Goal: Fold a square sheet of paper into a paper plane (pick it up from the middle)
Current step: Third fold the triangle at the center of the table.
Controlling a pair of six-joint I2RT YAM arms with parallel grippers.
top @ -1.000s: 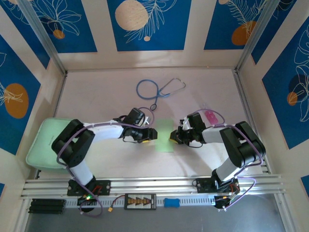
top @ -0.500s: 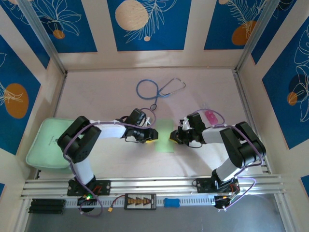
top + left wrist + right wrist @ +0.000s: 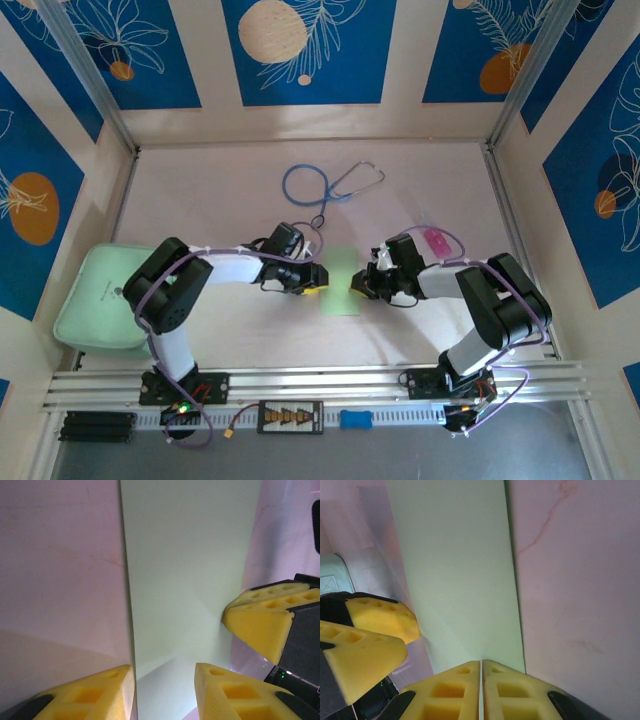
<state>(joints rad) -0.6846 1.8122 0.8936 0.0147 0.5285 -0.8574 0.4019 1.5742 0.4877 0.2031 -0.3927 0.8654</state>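
1. The counter (image 3: 220, 210) carries the square sheet of paper (image 3: 340, 282), which lies between my two sets of fingers.
2. My left fingers (image 3: 316, 280) have slid in over its near edge and narrowed, but a gap remains. The pinch looks imminent.
3. My right fingers (image 3: 358, 286) stay pressed together at the opposite edge. I can't tell whether paper is caught there.

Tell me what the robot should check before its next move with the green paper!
1. The paper sits between both grippers: ok.
2. The left gripper has its jaws apart, with paper showing in the gap: ok.
3. The right gripper is shut at the paper's edge: ok.
4. The right gripper really pinches the paper: cannot tell.
5. The stethoscope lies apart from the paper, farther back: ok.
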